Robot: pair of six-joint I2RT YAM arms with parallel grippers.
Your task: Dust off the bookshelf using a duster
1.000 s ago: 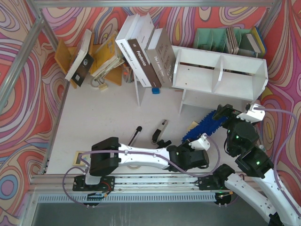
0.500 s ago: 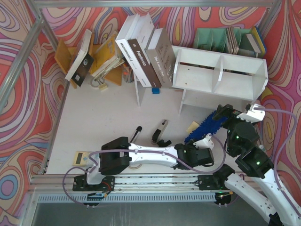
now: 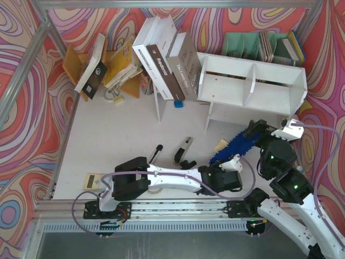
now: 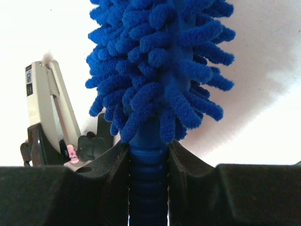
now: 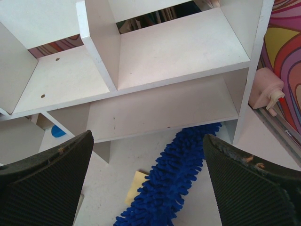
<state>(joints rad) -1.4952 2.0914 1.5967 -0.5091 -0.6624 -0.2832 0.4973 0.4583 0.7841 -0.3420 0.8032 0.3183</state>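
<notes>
Left gripper (image 4: 148,157) is pinched tight on the handle of the duster (image 3: 233,144), whose fluffy end lies on the table (image 3: 124,140) right at the bookshelf's (image 3: 269,89) lower tier. Right gripper (image 5: 148,176) hangs wide open, empty. I reckon the actual dusting has barely begun.

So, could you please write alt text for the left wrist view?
The left tool is shut on the handle of the duster, whose shaggy blue head fills the middle of the frame above a white table. A silver-and-black device lies at the left.
</notes>
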